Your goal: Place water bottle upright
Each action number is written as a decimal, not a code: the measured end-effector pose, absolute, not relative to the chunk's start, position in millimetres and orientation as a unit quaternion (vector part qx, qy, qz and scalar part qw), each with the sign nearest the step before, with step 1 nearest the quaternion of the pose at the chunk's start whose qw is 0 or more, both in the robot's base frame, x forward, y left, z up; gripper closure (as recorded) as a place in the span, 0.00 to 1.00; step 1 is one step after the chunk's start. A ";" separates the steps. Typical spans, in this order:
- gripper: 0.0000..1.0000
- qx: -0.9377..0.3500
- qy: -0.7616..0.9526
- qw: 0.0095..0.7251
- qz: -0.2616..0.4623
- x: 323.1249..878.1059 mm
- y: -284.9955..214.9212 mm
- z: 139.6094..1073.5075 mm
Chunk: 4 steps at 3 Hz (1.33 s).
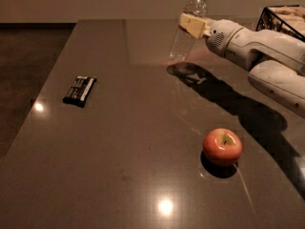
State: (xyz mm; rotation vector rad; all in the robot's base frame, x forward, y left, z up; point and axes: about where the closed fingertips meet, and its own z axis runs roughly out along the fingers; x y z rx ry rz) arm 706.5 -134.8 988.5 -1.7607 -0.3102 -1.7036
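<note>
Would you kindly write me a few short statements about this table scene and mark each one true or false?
1. The tool grips the water bottle on its upper body. True.
2. The water bottle lies flat on the table. False: it is tilted in the tool, with its white cap up and leaning right.
3. The apple sits nearer the camera than the water bottle. True.
4. The dark bar touches the apple. False: it lies well apart from it, on the left side of the table.
5. A wire basket stands at the far right, behind the arm. True.
</note>
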 end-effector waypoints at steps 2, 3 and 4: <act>1.00 -0.670 -0.171 0.338 -0.638 702.0 -135.8 989.6; 1.00 -0.670 -0.191 0.339 -0.632 696.5 -131.9 986.4; 1.00 -0.670 -0.204 0.340 -0.627 692.0 -128.1 983.4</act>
